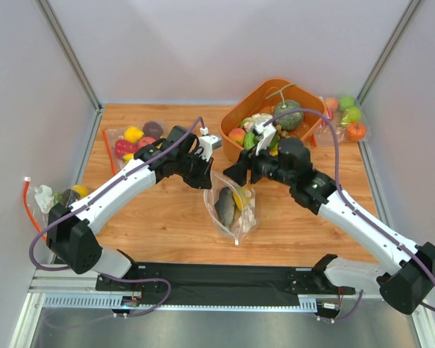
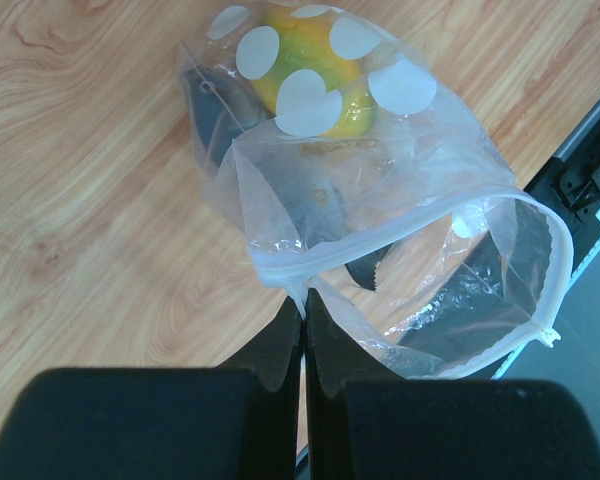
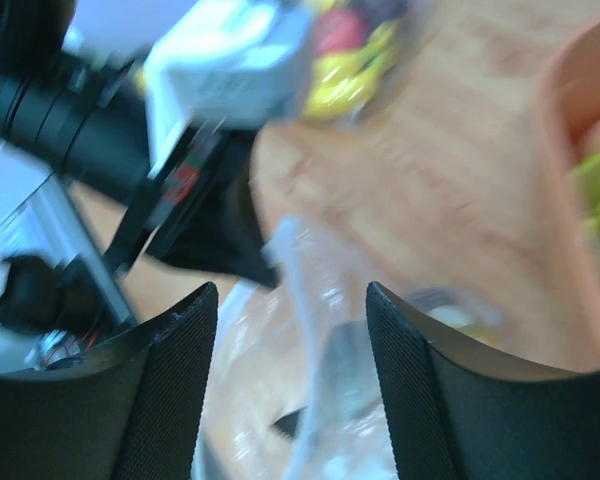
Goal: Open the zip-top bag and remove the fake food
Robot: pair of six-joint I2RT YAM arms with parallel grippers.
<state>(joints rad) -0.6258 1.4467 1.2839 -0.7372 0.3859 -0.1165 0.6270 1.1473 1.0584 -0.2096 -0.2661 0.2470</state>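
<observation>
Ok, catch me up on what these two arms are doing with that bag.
The left gripper is shut on the zip strip at the rim of the polka-dot zip-top bag, whose mouth gapes open. The right gripper is open and moves fast above the bag, though its view is blurred. The mango and a dark piece lie inside the bag, not yet removed.

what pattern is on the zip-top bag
White polka dots on the clear zip-top bag, best in the left wrist view.
</observation>
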